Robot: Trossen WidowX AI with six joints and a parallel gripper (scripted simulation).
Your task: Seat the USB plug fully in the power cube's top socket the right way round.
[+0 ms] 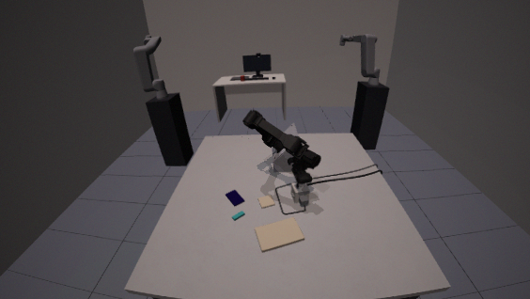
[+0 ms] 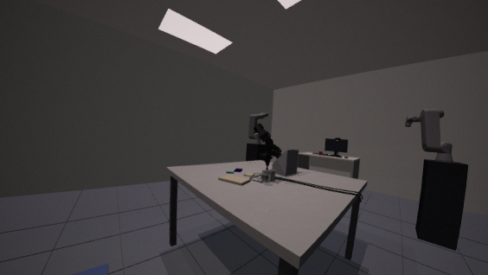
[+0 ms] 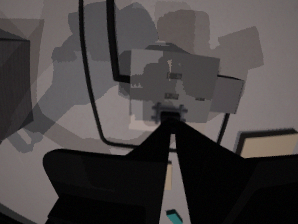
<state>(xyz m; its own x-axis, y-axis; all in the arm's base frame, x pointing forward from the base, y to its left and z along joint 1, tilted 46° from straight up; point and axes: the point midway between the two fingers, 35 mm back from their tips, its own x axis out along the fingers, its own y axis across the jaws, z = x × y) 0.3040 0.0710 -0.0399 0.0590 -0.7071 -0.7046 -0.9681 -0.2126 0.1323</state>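
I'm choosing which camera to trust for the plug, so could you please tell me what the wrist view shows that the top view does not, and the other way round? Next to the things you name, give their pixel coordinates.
Only the wrist view: slots in the top face of the power cube, and the pincer's (image 1: 303,182) (image 3: 171,123) two fingertips closed on the dark USB plug (image 3: 170,116).

Only the top view: the navy rectangle (image 1: 235,197), the monitor (image 1: 257,63) on the far desk (image 1: 250,81), and two grey arms on black pedestals.

Both: the power cube (image 1: 300,193) (image 3: 200,70), black cable, the teal block (image 1: 238,215) (image 3: 174,216) and the large tan board (image 1: 279,234) (image 3: 269,145).
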